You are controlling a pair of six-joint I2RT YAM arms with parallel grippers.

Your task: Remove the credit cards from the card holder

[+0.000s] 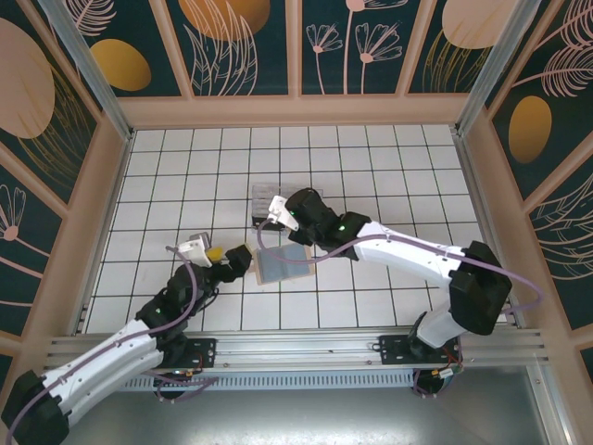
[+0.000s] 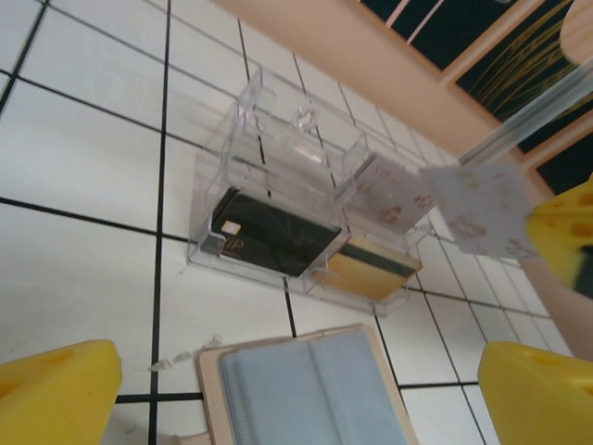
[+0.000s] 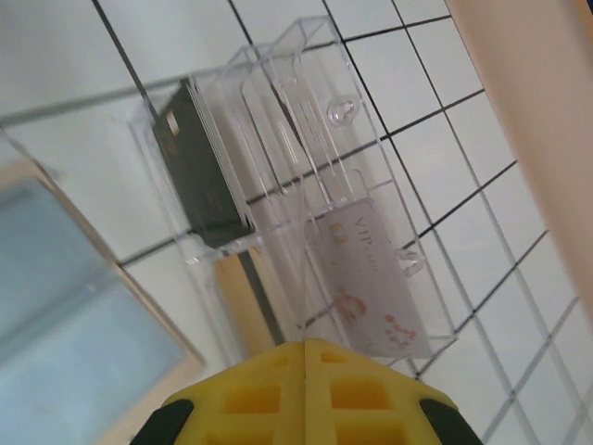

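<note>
Left jaws released: card holder (image 2: 310,389) open on the surface below their gap. Right jaws clenched on 1 credit card, over the clear box (image 3: 278,185). I'd let the card drop into the box first.

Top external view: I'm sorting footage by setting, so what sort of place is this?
Probably a staged robot test cell, not a home: white tiled floor, flower-patterned wall panels, and two robot arms bolted to a metal rail.

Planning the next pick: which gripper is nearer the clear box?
Right. Right gripper hovers beside the clear box; left gripper sits farther back, by the card holder.
</note>
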